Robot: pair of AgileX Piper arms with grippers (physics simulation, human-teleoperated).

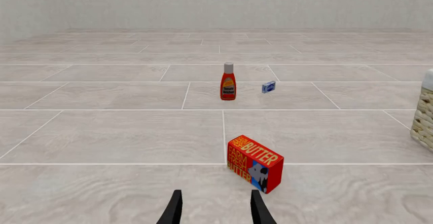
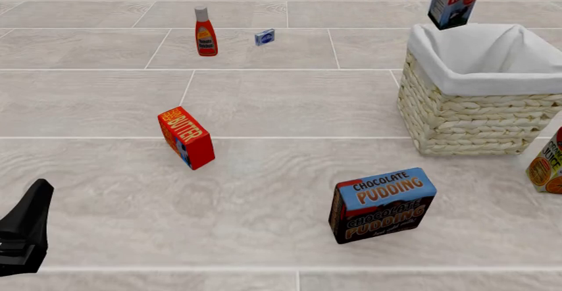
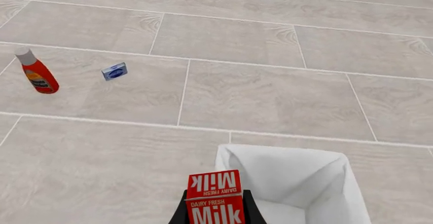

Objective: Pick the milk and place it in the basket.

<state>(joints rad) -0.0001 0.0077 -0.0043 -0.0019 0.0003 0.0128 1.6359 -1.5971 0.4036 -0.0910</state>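
A floor (image 2: 290, 100) surfaced in pale wood-grain tiles is seen. Toward its far edge a ketchup bottle (image 2: 205, 32) stands upright, with a small blue packet (image 2: 264, 37) just beside it. The wicker basket (image 2: 478, 116) sits at the right. A butter box (image 2: 186, 137) rests left of centre, a chocolate pudding box (image 2: 383, 204) nearer the near edge, and an orange carton (image 2: 548, 162) is cut off at the right edge.

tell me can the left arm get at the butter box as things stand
Probably yes. In the left wrist view the butter box stands just ahead of the open left gripper, with only bare floor between them. The ketchup bottle is well behind it, and the right gripper is away over the basket.
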